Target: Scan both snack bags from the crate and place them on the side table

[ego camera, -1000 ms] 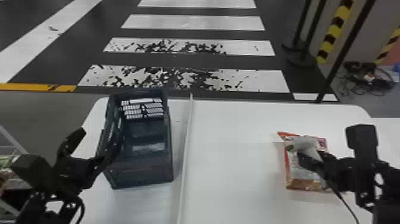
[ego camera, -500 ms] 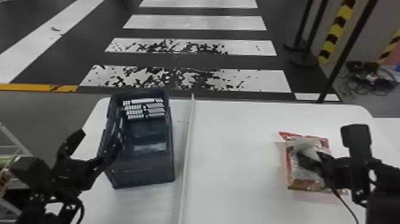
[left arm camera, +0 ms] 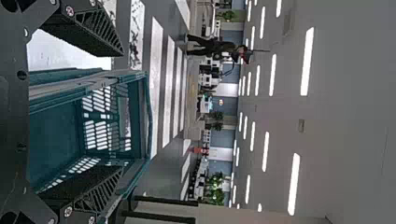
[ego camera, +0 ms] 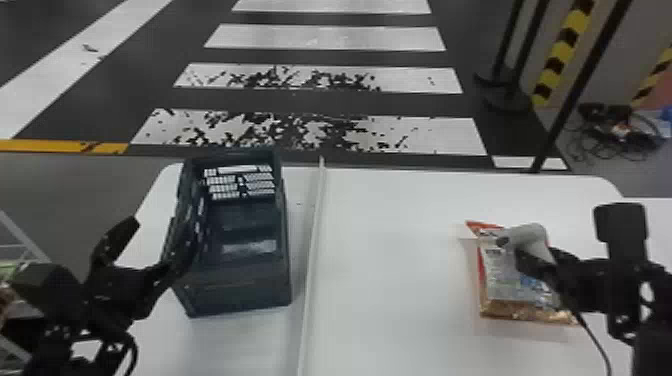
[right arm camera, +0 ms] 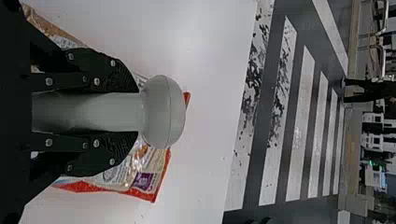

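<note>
My left gripper (ego camera: 157, 232) is at the left side of the crate (ego camera: 240, 295), its two fingers spread well apart with nothing pinched between them. The finger nearer the crate overlaps its left wall in my head view; I cannot tell whether they touch.

The crate stands upright on the white table (ego camera: 390, 310), its open top showing the slotted walls inside. Just beside it on the right, a pale strip (ego camera: 311, 250) runs along the table, away from me.

Well to the right of the crate, beyond that strip, is my right gripper (ego camera: 525, 256). In my right wrist view I have the grey handle of a scanner pinched between both fingers, with the rounded head sticking out past the fingertips. The task's snack bag (ego camera: 502, 287) lies on the table under the scanner, well right of the crate, partly hidden by the scanner and my arm. It has red edging, printed wrapping and a golden-brown near end. I cannot tell if the scanner touches it.

A thin dark cable (ego camera: 595, 335) hangs beside my right arm. Left of the crate, a metal rack (ego camera: 20, 235) stands partly behind my left arm. Past the crate's far side stretches a striped floor (ego camera: 325, 39).
</note>
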Robot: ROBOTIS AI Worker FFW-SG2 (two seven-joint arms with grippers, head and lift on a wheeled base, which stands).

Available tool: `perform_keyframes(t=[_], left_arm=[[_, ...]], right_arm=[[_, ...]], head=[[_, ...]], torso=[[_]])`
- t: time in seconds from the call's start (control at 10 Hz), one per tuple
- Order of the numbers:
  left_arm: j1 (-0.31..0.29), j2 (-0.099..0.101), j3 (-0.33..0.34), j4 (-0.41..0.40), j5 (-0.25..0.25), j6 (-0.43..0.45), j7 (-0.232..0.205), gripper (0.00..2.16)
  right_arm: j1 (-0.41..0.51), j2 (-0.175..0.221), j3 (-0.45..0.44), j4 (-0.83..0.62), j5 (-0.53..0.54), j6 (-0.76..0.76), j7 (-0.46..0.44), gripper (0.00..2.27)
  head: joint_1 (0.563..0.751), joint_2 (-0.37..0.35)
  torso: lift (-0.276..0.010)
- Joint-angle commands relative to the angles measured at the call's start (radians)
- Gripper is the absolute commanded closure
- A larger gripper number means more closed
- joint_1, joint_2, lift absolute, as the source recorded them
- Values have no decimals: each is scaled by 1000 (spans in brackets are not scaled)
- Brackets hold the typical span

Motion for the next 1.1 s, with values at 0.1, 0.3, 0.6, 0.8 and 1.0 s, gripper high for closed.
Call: perform_keyframes(t=[0.1,0.3,0.6,0.8,1.0], left_arm=[[-4,0,0,7,-2,3,0,140],[-9,-3,-3,14,-2,3,-2,140],[-9,-6,-5,14,-2,3,-2,140],[-12,-9,-9,14,-6,3,-2,140],[-13,-9,-11,14,-8,3,-3,140]], right_arm=[[-32,1,-143,2,-18,-47,4,2223],[-63,1,-266,48,-36,-112,10,2223],[-89,1,-386,157,-37,-238,11,2223],[-115,1,-452,240,-36,-330,10,2223],[-132,1,-473,309,-36,-360,-13,2223]], head=[[695,-24],[695,-83],[695,-173],[695,-203],[695,-228]], torso=[[-98],[-98],[-98],[-98],[-98]])
